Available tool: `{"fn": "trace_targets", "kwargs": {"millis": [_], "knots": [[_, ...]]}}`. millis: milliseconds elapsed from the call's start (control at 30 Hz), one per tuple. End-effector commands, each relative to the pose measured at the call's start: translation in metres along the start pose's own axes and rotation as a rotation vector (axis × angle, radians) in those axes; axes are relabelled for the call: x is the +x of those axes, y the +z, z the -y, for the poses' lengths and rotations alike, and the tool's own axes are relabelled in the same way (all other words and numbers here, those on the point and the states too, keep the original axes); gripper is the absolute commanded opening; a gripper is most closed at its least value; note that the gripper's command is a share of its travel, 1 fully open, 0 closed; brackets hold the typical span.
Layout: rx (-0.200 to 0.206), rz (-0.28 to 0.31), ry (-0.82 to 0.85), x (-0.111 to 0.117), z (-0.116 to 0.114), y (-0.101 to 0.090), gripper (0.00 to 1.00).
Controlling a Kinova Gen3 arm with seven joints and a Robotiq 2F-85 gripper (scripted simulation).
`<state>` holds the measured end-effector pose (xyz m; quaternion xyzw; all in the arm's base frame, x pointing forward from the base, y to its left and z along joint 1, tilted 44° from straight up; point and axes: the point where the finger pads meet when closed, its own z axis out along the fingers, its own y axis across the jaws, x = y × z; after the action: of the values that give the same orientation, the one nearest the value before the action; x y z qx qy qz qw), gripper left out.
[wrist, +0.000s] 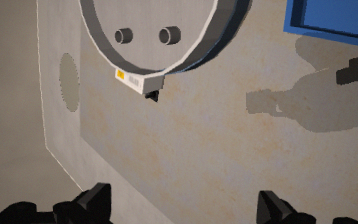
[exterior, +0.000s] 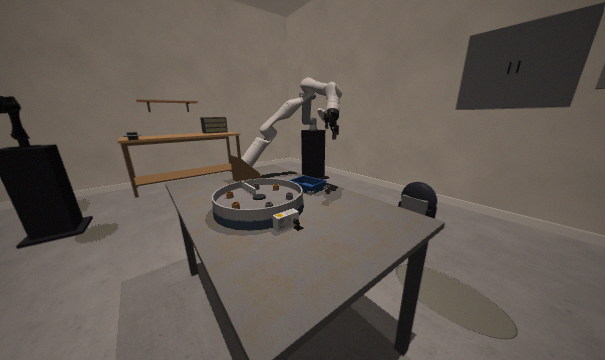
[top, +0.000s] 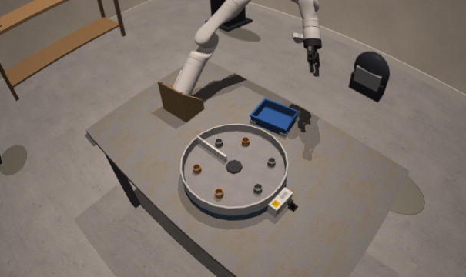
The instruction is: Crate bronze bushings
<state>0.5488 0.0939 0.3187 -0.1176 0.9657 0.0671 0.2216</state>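
Note:
The round turning table [top: 217, 173] [exterior: 242, 199] carries three bronze bushings and three steel ones. One bronze bushing [top: 246, 141] [exterior: 275, 187] is on the crate side, another [top: 196, 168] [exterior: 229, 195] at the left, a third [top: 219, 193] [exterior: 236, 205] at the front. One steel bushing [top: 219, 141] is by the white bar; another [top: 271, 161] [exterior: 289, 196] [wrist: 170, 35] is at the right, a third [top: 258, 188] [exterior: 268, 205] [wrist: 123, 35] front right. The blue crate [top: 275, 115] [exterior: 309, 184] [wrist: 340, 17] looks empty. My gripper [top: 314, 73] [exterior: 335, 136] [wrist: 184, 204] is open and empty, high beyond the crate.
A white bar [top: 212, 148] [exterior: 249, 188] reaches from the raised rim towards the dark hub [top: 234, 166]. A white box [top: 280, 201] [exterior: 286, 219] [wrist: 139, 81] is at the rim's outer side. A brown angled plate [top: 182, 103] [exterior: 244, 169] stands by the arm's base.

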Motion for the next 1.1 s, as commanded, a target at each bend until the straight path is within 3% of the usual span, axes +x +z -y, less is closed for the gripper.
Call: {"fn": "trace_targets", "kwargs": {"millis": [0,333,500,900,1067], "knots": [[0.015,-0.001,0.032,0.012,0.020,-0.006,1.00],[0.015,-0.001,0.032,0.012,0.020,-0.006,1.00],[0.015,-0.002,0.032,0.054,0.060,-0.002,1.00],[0.015,-0.002,0.032,0.054,0.060,-0.002,1.00],[0.015,-0.002,0.031,0.095,0.099,0.002,1.00]]}}
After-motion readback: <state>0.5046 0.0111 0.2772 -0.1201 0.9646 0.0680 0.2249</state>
